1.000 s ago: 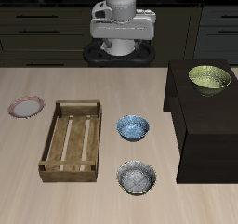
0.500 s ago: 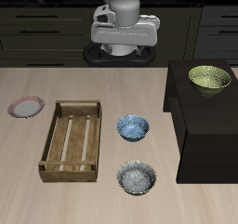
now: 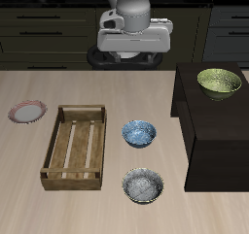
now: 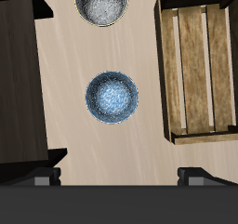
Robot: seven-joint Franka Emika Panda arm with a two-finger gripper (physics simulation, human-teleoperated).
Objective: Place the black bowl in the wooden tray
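The black bowl [image 3: 143, 185], dark outside with a grey-white speckled inside, stands on the table near its front edge; it also shows in the wrist view [image 4: 100, 3]. The wooden tray [image 3: 74, 146] lies beside it, slatted and empty, and shows in the wrist view [image 4: 197, 60] too. My gripper [image 3: 133, 51] hangs high above the table's back, far from the black bowl and the tray. In the wrist view my gripper [image 4: 121, 177] is open and empty, its fingertips [image 4: 46, 177] set wide apart.
A blue-patterned bowl [image 3: 138, 133] stands between the black bowl and the robot, beside the tray, and shows in the wrist view [image 4: 112, 97]. A yellow-green bowl [image 3: 220, 82] sits on a black box [image 3: 209, 131]. A small pink-rimmed plate [image 3: 27, 112] lies beside the tray.
My gripper has shifted slightly sideways toward the black box's side and come a little toward the table's front. The bowls and tray have not moved.
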